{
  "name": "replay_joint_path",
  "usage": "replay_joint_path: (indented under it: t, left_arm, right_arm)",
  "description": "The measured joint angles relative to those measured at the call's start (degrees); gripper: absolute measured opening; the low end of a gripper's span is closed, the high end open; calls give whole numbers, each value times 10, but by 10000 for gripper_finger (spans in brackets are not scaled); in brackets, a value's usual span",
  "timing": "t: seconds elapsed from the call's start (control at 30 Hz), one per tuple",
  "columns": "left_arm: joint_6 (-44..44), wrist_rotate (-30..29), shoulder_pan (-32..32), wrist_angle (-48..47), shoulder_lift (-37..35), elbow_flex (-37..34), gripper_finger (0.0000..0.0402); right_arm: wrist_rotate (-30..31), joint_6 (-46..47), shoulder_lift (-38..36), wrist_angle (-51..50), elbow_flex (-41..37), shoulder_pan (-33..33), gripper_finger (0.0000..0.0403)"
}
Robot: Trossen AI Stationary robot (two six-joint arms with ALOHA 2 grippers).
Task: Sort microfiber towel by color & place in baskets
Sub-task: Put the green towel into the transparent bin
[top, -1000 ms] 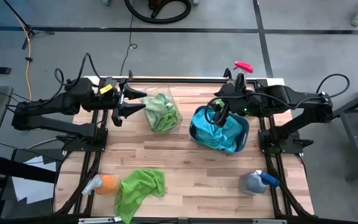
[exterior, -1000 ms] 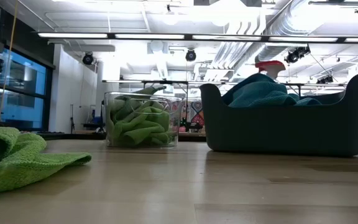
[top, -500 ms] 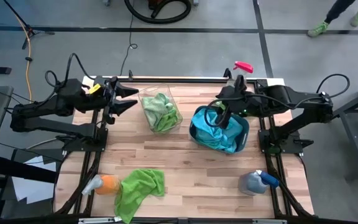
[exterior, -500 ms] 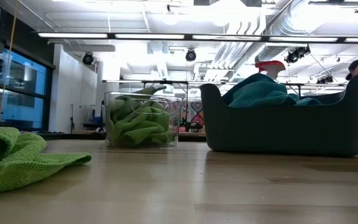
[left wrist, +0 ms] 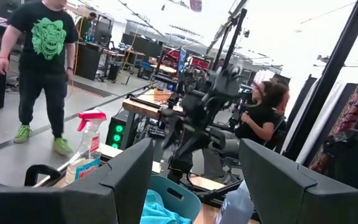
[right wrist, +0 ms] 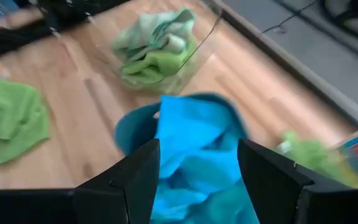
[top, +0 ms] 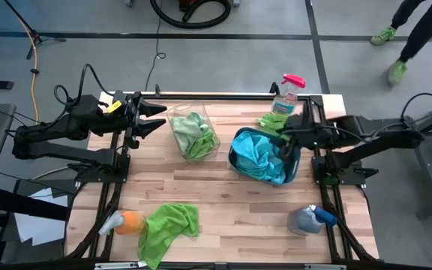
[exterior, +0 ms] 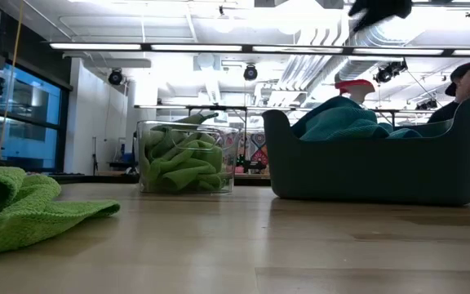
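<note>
The clear basket stands toward the back of the desk, left of centre, and holds green towels. The teal basket stands just beside it on the right and holds blue towels heaped above its rim. The colours are kept apart so far: green in the clear basket, blue in the teal one.

Two green towels remain outside the baskets. One large green towel lies crumpled near the front left of the desk, touching an orange spray bottle. A smaller green towel lies at the back right, next to a spray bottle with a pink trigger and just behind the teal basket. No blue towel is visible loose on the desk.

The left hand hangs at the back left, beside the clear basket, fingers spread wide and holding nothing. The right hand is above the back rim of the teal basket; its own camera shows the fingers set wide apart with nothing between them.

Judged state: sorting is mostly done. Remaining work is to move both loose green towels into the clear basket. A grey bottle with a blue cap lies at the front right and is not part of the sort.
</note>
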Motion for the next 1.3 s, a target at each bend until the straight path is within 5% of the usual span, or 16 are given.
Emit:
replay_joint_path:
  t: [0.23, 0.43, 0.63, 0.97, 1.3]
  left_arm:
    - [14, 8, 0, -9, 0, -4, 227]
    - [-24, 24, 0, 30, -18, -79, 227]
    - [-86, 19, 0, 92, -35, -142, 227]
    - [-107, 7, 0, 107, -36, -150, 227]
    - [-137, 22, -65, 91, 78, -140, 227]
  right_arm:
    - [-35, 59, -119, 267, -195, 0, 211]
    - [-37, -39, -131, 479, -248, 0, 211]
    - [-37, -89, -115, 493, -238, -3, 211]
    - [-36, -88, -111, 495, -238, -9, 211]
    - [-33, -66, -111, 500, -237, -9, 211]
